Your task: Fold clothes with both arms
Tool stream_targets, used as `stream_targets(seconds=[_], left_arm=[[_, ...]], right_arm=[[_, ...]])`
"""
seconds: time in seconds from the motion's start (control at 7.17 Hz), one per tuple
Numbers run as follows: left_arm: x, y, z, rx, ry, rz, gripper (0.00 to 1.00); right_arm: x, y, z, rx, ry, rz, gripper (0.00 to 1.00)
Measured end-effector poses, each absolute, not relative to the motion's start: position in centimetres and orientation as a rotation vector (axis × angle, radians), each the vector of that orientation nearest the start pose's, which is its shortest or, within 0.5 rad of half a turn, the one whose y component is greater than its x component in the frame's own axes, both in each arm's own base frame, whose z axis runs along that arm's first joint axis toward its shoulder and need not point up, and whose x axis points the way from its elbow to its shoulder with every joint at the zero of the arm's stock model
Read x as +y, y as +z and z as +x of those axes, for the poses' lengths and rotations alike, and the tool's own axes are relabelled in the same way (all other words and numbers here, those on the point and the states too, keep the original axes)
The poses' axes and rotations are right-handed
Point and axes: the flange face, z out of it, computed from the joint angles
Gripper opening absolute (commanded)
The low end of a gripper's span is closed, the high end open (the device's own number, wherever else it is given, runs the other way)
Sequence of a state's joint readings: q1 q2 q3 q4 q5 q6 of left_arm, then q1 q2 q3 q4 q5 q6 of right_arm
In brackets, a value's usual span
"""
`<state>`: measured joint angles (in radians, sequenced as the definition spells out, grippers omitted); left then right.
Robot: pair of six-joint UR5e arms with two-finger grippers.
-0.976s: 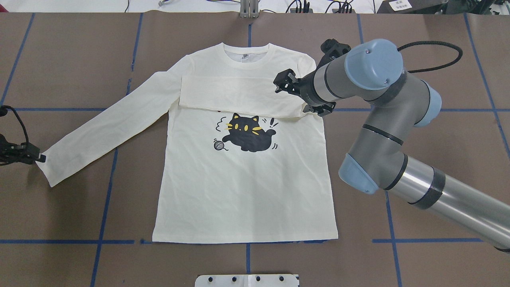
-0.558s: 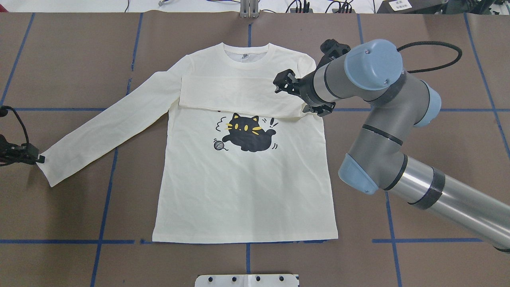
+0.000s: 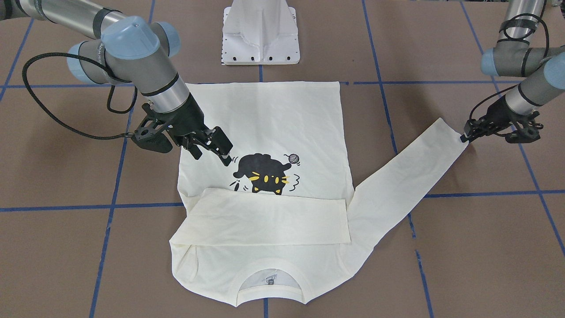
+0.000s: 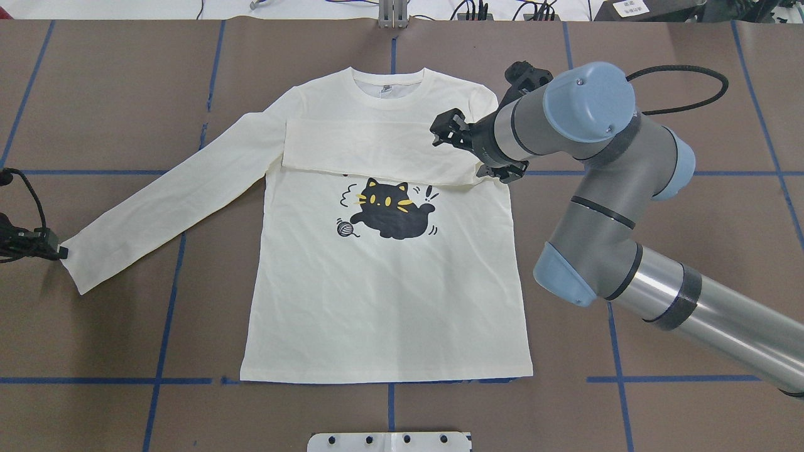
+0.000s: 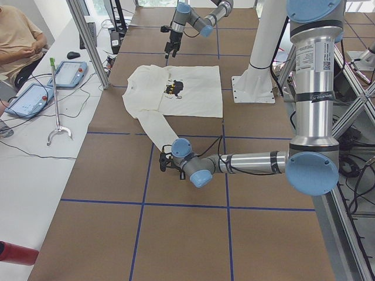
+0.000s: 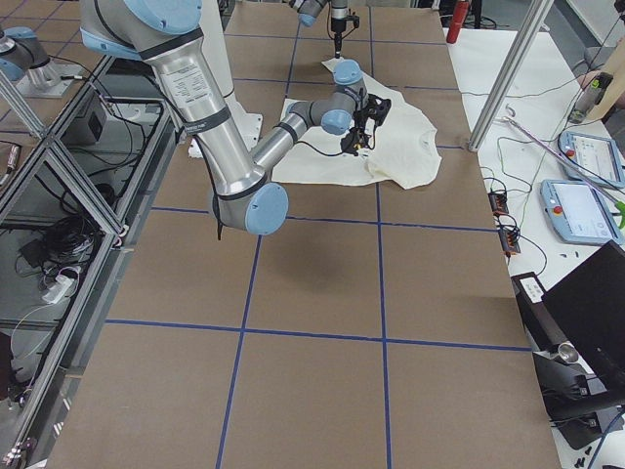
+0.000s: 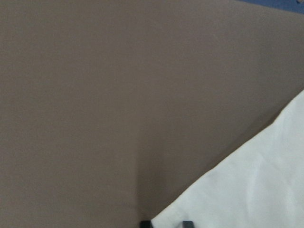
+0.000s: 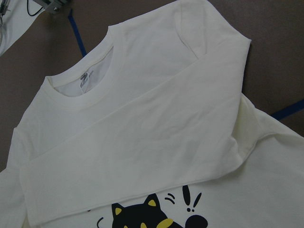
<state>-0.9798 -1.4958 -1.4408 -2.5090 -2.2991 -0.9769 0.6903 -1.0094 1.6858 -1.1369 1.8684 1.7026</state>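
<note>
The cream T-shirt (image 4: 383, 301) lies flat on the brown table, cat print (image 4: 392, 213) facing up. One sleeve (image 3: 265, 218) is folded across the chest below the collar (image 8: 80, 95). The other sleeve (image 4: 169, 194) stretches out flat toward my left side. At its cuff corner, low on the table, my left gripper (image 4: 59, 253) (image 3: 465, 134) is closing on the cloth, and white fabric (image 7: 256, 190) sits between its fingertips. My right gripper (image 3: 211, 152) (image 4: 471, 154) hangs open above the shirt's shoulder, near the folded sleeve's root, holding nothing.
The white pedestal base (image 3: 260, 39) stands just behind the shirt's hem. Blue tape lines (image 4: 166, 301) grid the tabletop. Beyond the far table edge a side bench holds tablets (image 5: 70, 70) and cables, and a person (image 5: 17, 41) sits there.
My left gripper has closed further without moving from its place, and the cuff corner stayed put. The right arm has not moved.
</note>
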Motion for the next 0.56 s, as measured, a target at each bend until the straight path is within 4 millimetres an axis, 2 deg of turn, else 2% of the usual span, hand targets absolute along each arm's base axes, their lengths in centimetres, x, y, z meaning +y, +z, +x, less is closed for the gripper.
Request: stream_targets(seconds=[0.28, 0.42, 0.56], left_arm=[[-43.4, 64.8, 21.0, 0.995, -0.074, 0.017, 0.00], [-43.4, 62.8, 21.2, 1.031, -0.053, 0.026, 0.00], [-43.4, 58.9, 21.6, 1.099, -0.024, 0.028, 0.00]], right_arm=[[-50.2, 23.0, -44.3, -1.149, 0.567, 0.049, 0.99], [-50.5, 22.9, -43.8, -1.152, 0.568, 0.043, 0.99], [-50.9, 23.6, -42.1, -1.155, 0.565, 0.025, 0.99]])
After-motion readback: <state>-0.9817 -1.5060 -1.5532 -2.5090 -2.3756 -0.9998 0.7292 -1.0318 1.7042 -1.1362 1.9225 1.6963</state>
